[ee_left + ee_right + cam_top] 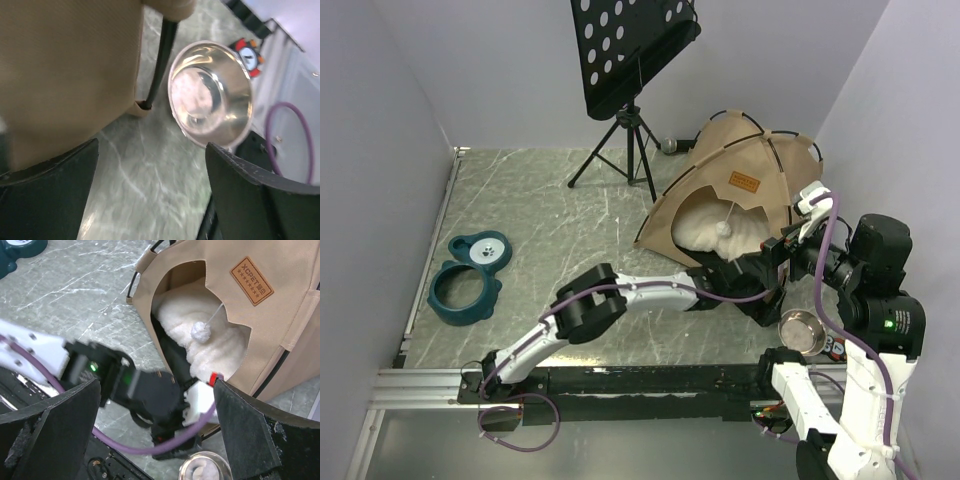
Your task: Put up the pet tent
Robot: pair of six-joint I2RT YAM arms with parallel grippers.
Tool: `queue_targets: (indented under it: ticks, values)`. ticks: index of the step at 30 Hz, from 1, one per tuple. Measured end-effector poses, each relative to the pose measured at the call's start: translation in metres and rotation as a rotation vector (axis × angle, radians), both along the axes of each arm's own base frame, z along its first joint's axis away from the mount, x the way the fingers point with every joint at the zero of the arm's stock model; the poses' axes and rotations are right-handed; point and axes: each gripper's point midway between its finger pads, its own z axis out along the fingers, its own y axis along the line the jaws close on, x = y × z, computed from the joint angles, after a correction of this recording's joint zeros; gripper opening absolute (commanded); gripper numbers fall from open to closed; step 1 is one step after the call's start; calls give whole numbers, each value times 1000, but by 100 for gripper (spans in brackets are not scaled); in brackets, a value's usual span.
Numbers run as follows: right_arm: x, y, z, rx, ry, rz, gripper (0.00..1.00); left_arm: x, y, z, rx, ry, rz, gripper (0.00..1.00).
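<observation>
My left gripper [151, 150] and right gripper [156, 385] both gape empty, and I reckon the pet tent [740, 185] light and floppy, best gripped at its stiffer black pole [160, 65] on the near right corner.

The left arm [650, 292] stretches low from the near left across to the right, left tool [150, 195] spread wide; the right arm [880, 262] stands folded at the near right, right tool [157, 435] gaping too
</observation>
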Motion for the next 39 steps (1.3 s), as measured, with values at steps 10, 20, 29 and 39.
queue_targets:
  ticks: [10, 20, 29, 39]
  values:
    - [-1, 0, 1, -1, -4, -1, 100, -10, -39, -34, -2, -23, 64, 76]
    - [-2, -2, 0, -7, -9, -14, 100, -3, -44, -43, -2, -24, 86, 1]
    - [-2, -1, -5, 2, -2, -17, 100, -4, -3, -20, 14, 36, 103, 1]
    - [3, 2, 3, 39, -32, -16, 100, 38, 54, 101, -132, 16, 212, 1]
